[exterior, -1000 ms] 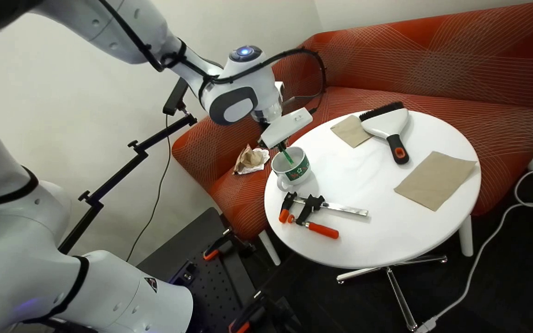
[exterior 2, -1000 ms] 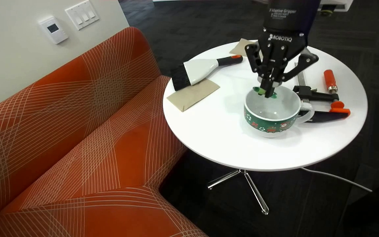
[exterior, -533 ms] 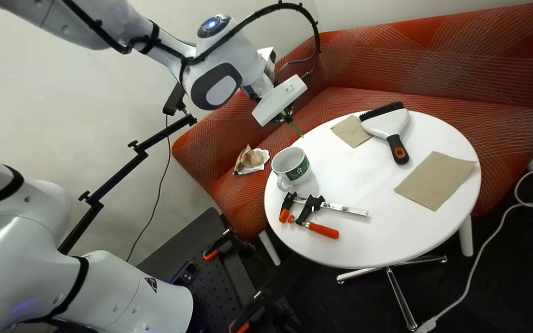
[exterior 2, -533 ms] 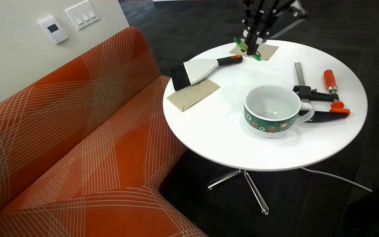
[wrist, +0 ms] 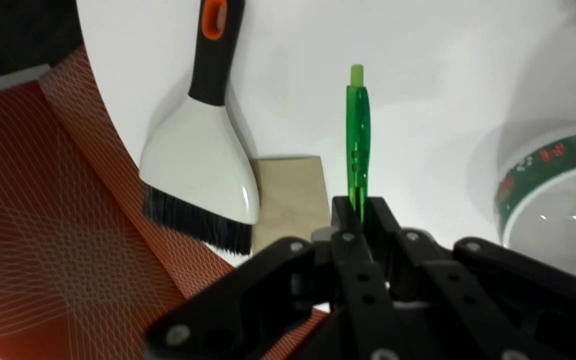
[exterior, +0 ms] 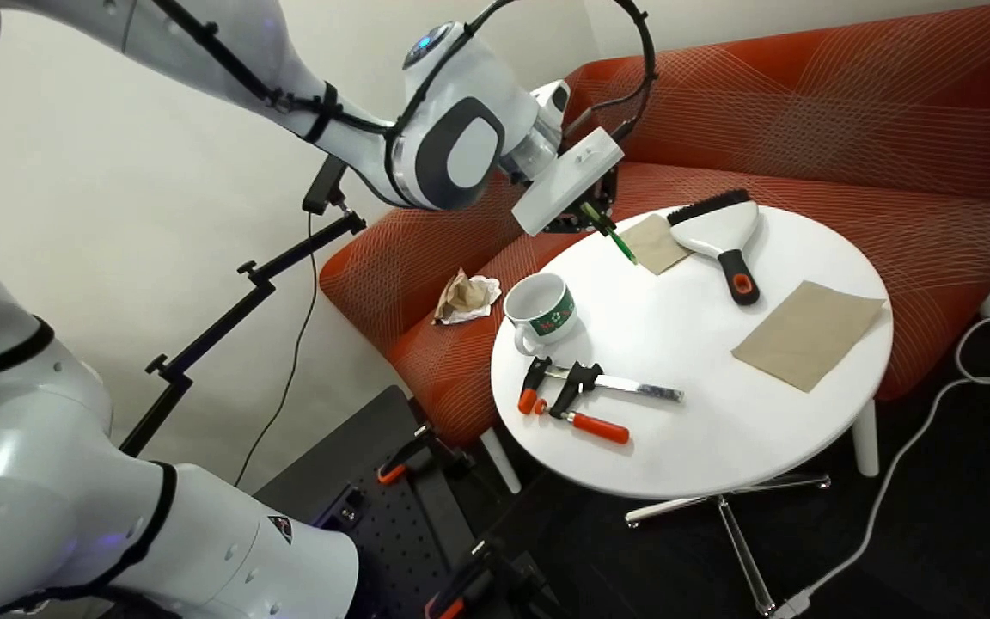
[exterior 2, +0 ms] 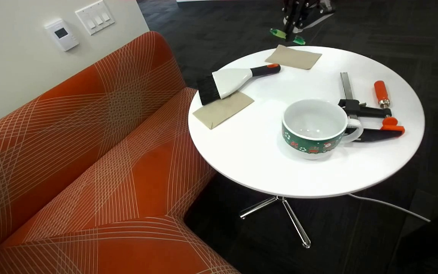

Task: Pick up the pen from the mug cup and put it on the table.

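Note:
The green pen is pinched between my fingertips. My gripper is shut on it, and the pen sticks out ahead of the fingers. In both exterior views the pen is tilted and held in the air beyond the mug, around the small brown paper. The gripper is above table height. The mug cup, white with a green patterned band, stands upright on the round white table; its visible inside is bare. The mug also shows at the wrist view's right edge.
A white brush with black bristles lies partly on a brown paper. Another brown paper lies farther along. An orange-handled clamp lies beside the mug. A red-orange sofa borders the table; crumpled paper sits on it.
The pen, in my gripper, has come up out of the mug and moved away from it across the table toward the brush side, becoming more tilted. The mug has stayed in place.

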`<action>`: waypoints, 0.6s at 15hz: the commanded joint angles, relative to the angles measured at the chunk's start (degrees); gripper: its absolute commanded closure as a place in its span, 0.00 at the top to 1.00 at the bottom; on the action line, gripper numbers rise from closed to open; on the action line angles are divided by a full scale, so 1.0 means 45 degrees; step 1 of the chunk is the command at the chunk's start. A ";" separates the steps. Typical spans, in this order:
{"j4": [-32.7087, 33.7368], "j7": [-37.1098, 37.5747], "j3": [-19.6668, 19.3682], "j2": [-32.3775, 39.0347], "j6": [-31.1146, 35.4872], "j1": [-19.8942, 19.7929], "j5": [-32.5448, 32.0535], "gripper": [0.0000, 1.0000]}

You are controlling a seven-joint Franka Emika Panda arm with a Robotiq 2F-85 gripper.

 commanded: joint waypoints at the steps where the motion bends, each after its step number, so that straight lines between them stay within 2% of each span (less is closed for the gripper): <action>1: 0.1812 0.2508 -0.0976 0.1832 -0.0450 0.0716 -0.2074 0.03; 5: 0.3485 0.4354 -0.0483 0.3522 -0.1437 0.0471 -0.3268 0.03; 9: 0.4668 0.5181 0.0024 0.4604 -0.2477 0.0206 -0.3800 0.03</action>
